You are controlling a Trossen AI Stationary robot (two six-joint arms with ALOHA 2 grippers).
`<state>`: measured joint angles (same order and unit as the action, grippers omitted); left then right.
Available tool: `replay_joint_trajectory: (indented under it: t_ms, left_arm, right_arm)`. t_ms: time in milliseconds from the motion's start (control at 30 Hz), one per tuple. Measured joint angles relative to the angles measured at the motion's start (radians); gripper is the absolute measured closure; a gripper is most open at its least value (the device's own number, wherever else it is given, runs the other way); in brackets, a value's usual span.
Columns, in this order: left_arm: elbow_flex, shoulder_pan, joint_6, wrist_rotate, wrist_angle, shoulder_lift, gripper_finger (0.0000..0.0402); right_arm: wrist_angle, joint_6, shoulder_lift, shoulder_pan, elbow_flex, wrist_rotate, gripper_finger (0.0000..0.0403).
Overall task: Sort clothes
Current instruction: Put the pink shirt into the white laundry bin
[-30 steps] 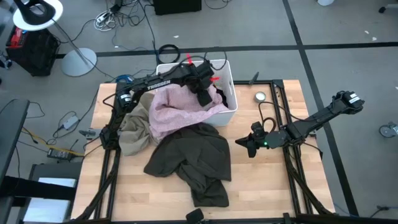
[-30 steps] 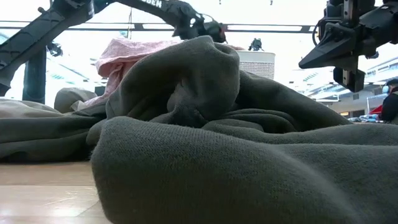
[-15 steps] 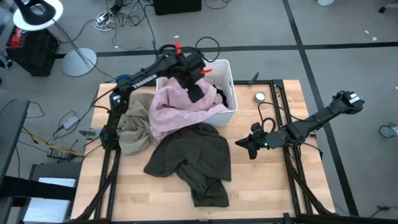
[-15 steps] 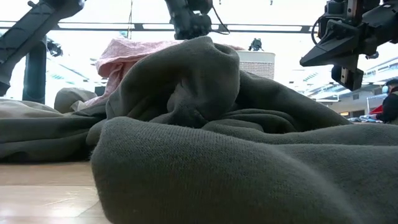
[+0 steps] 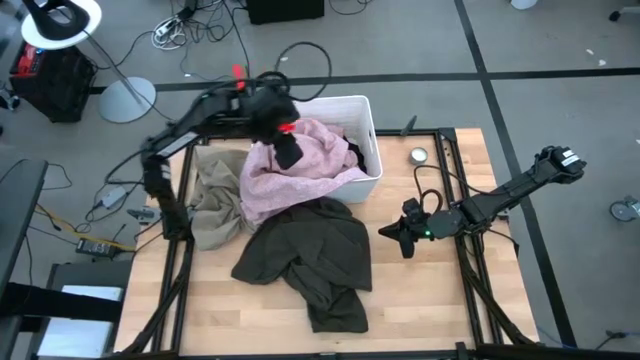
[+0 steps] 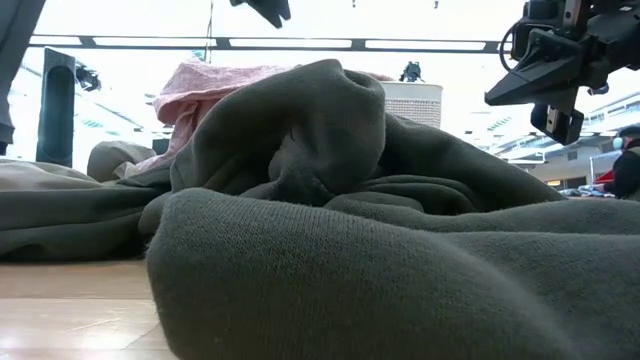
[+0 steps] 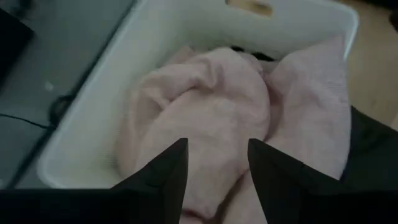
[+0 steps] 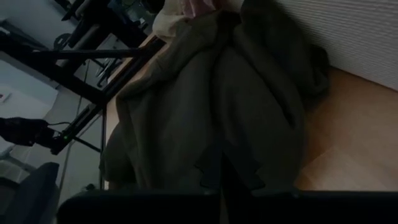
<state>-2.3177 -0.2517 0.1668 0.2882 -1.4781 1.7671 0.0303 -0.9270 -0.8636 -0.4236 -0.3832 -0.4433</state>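
A pale pink garment (image 5: 300, 165) lies partly in the white bin (image 5: 366, 112) and hangs over the bin's near wall onto the other clothes. My left gripper (image 5: 283, 150) hovers open and empty above it, and the pink cloth shows between its fingers in the left wrist view (image 7: 214, 146). A black garment (image 5: 352, 152) lies in the bin. A beige tan garment (image 5: 215, 205) and an olive green garment (image 5: 310, 255) lie on the table. My right gripper (image 5: 386, 232) is shut above the table, right of the olive garment. No teal garment shows.
The bin stands at the table's far edge, at its middle. A small round metal object (image 5: 418, 155) lies right of the bin. Bare wood (image 5: 430, 290) shows at the table's near right. In the low view the olive garment (image 6: 330, 220) fills the foreground.
My left gripper has risen and swung from over the bin toward the table's left, with the arm swinging out past the far-left corner. In the low view it has climbed to the picture's top. The pink garment has stayed where it was.
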Motion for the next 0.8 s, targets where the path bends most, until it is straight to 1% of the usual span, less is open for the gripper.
replay_joint_trajectory:
  t_ms: [100, 233, 333, 400, 500, 600, 700, 800]
  left_arm:
    - [0.0, 0.049, 0.032, 0.098, -0.019, -0.059, 0.0229]
    - [0.0, 0.103, 0.106, 0.157, -0.051, -0.12, 0.0229]
    - [0.001, 0.151, 0.17, 0.221, -0.098, -0.145, 0.0229]
    - [0.042, 0.185, 0.204, 0.243, -0.084, -0.173, 0.0229]
    - [0.169, 0.238, 0.28, 0.285, -0.063, -0.231, 0.0229]
    - [0.358, 0.293, 0.402, 0.338, -0.048, -0.311, 0.0229]
    - [0.56, 0.356, 0.527, 0.366, 0.051, -0.409, 0.0229]
    - [0.731, 0.409, 0.64, 0.371, 0.151, -0.509, 0.0229]
  right_arm:
    - [0.0, 0.014, 0.0, 0.0, 0.0, 0.001, 0.04]
    - [0.004, 0.033, 0.0, 0.0, 0.0, 0.002, 0.0399]
    - [0.008, 0.044, 0.0, 0.0, 0.0, 0.002, 0.0398]
    - [0.01, 0.05, 0.0, 0.0, 0.0, 0.004, 0.0398]
    - [0.02, 0.066, 0.0, 0.0, 0.0, 0.022, 0.0401]
    - [0.029, 0.068, 0.0, 0.0, 0.0, 0.029, 0.0401]
    - [0.033, 0.068, 0.0, 0.001, 0.0, 0.031, 0.0398]
    - [0.037, 0.068, 0.0, 0.0, 0.0, 0.049, 0.0397]
